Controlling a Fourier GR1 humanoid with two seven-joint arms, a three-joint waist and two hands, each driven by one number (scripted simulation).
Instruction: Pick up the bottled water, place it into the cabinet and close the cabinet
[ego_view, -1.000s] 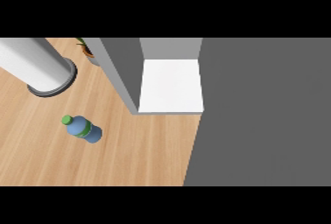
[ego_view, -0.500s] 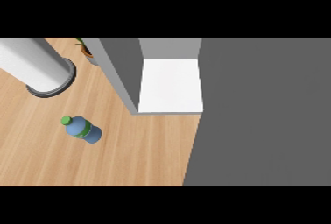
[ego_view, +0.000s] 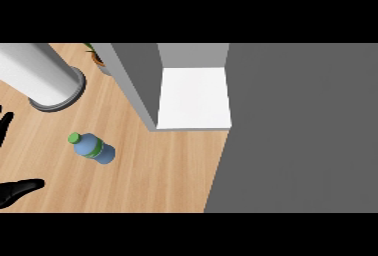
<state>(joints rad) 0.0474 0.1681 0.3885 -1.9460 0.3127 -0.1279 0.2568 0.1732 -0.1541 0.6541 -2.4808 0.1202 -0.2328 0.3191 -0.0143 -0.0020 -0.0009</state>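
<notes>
A big grey cabinet door (ego_view: 303, 130) fills the right side. The cabinet (ego_view: 193, 97) stands open, its white shelf showing at upper middle. On the wooden counter (ego_view: 170, 170), left of middle, lies the bottled water (ego_view: 93, 147), blue with a green cap. The left hand (ego_view: 15, 192) peeks in at the lower left, fingers straight, holding nothing.

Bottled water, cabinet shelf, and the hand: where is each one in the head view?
bottled water (ego_view: 94, 147): head view, on its blue body.
cabinet shelf (ego_view: 193, 100): head view, on its white floor.
left hand (ego_view: 16, 191): head view, on a black finger.
</notes>
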